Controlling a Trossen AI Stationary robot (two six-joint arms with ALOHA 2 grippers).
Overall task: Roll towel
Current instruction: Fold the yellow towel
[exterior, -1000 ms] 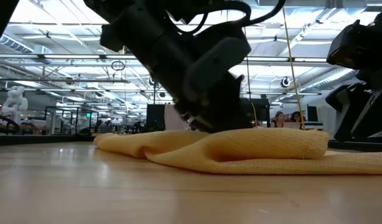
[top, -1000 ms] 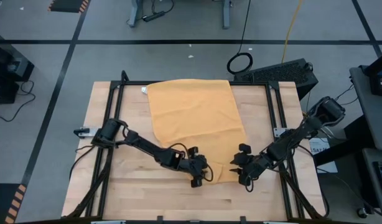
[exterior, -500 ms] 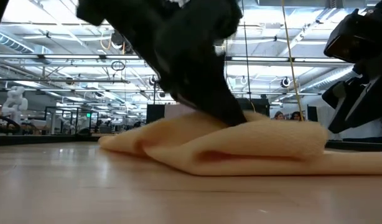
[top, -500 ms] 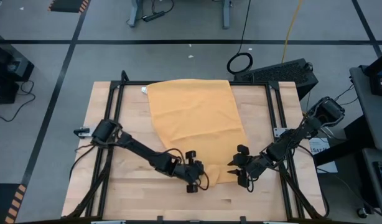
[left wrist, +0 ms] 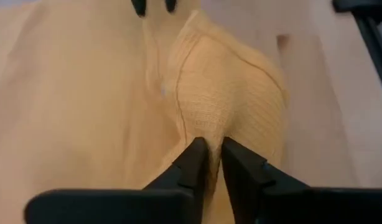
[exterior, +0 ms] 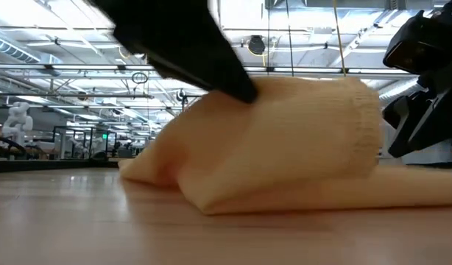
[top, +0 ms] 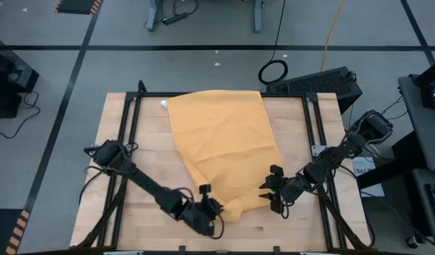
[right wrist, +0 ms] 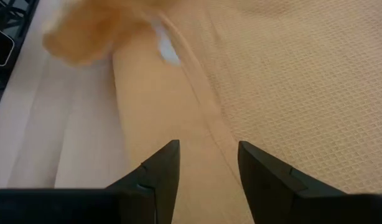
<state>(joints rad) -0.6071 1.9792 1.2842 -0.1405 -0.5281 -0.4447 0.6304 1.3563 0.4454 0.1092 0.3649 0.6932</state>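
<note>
The mustard-yellow towel lies spread on the wooden table, from the far edge toward the near one, with a small white tag at its far left corner. My left gripper is at the towel's near end, shut on a raised fold. My right gripper is open over the towel's near right edge, its fingers on either side of that edge; I see no contact. My left gripper pinches a bunched fold at the towel's near end between its two fingers. The fingers slant down onto it from the near left. The held part stands up as a hump off the table, and the rest of the towel lies flat behind it.
Black frame rails run along the table's left side and right side. A black case and a coiled cable lie beyond the far right corner. Bare wood shows along the near edge.
My left gripper has moved toward the table's near edge and a little left, closing on the towel. The towel's near end has been drawn along with it and lifted from a low fold into a tall hump. The far part has stayed flat.
</note>
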